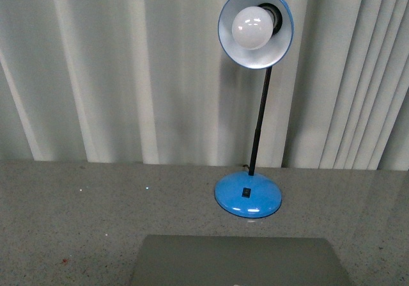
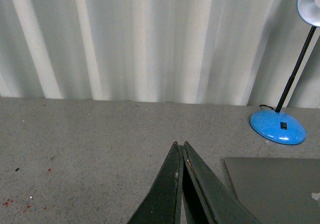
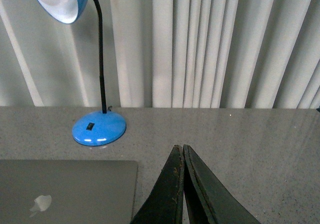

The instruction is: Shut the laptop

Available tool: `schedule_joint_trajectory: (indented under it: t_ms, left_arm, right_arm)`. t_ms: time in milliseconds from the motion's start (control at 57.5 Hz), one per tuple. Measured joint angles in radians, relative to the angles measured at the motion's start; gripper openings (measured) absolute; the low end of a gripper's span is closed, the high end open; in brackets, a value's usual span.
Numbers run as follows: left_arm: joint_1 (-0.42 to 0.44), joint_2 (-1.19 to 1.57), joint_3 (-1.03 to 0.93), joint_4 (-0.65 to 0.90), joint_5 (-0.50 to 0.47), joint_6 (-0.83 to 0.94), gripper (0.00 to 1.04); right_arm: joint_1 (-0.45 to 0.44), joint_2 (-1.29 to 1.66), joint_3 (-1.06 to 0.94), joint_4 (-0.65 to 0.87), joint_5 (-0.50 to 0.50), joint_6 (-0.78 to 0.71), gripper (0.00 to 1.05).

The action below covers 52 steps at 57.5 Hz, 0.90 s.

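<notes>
Laptop lid down by blue lamp; both jaws pressed together.

Laptop lies flat before the lamp.

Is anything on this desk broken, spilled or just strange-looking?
Only small things. A few red specks dot the grey tabletop near the left gripper, like dried drips or paint. The laptop lies flat and closed, the blue lamp stands upright. Nothing looks broken.
</notes>
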Motion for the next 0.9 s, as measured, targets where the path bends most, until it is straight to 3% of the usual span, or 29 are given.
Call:
schedule_joint_trajectory:
  t_ms: [261, 643, 730, 765, 904]
  left_arm:
    - [0.0, -0.004, 0.0, -0.005, 0.0, 0.0, 0.04]
    - [0.0, -0.004, 0.0, -0.005, 0.0, 0.0, 0.73]
    - [0.0, -0.004, 0.0, -0.005, 0.0, 0.0, 0.93]
    - [0.0, -0.004, 0.0, -0.005, 0.0, 0.0, 0.99]
    - [0.0, -0.004, 0.0, -0.005, 0.0, 0.002, 0.98]
  right_arm:
    - [0.0, -0.002, 0.0, -0.004, -0.001, 0.0, 0.05]
    - [0.0, -0.002, 0.0, -0.005, 0.0, 0.0, 0.75]
    - [0.0, -0.002, 0.0, -0.005, 0.0, 0.0, 0.96]
    - [0.0, -0.002, 0.0, -0.005, 0.0, 0.001, 0.99]
    - [0.0, -0.002, 0.0, -0.005, 0.0, 0.001, 0.97]
